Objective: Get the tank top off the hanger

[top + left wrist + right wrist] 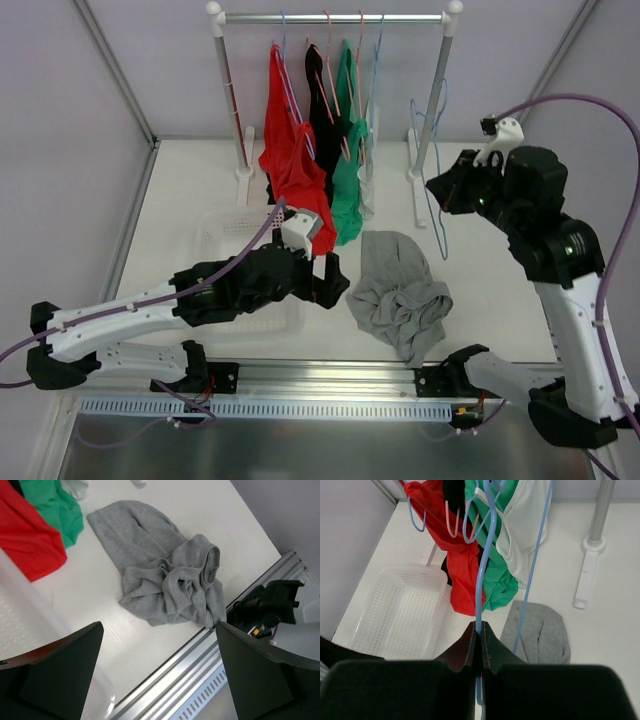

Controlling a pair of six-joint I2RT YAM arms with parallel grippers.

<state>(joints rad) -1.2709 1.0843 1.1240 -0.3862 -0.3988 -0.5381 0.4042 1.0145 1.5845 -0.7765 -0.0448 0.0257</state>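
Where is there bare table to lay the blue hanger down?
Bare table lies between the grey top and the right arm, and again in the back left corner, between the wall and the rack's left post. It is crowded under the rail, where clothes hang, and at the front left, with the basket and left arm.

My table (200, 190) is white; pale lilac walls (60, 120) rise behind it and at both sides; an aluminium rail (330, 375) runs along its near edge.
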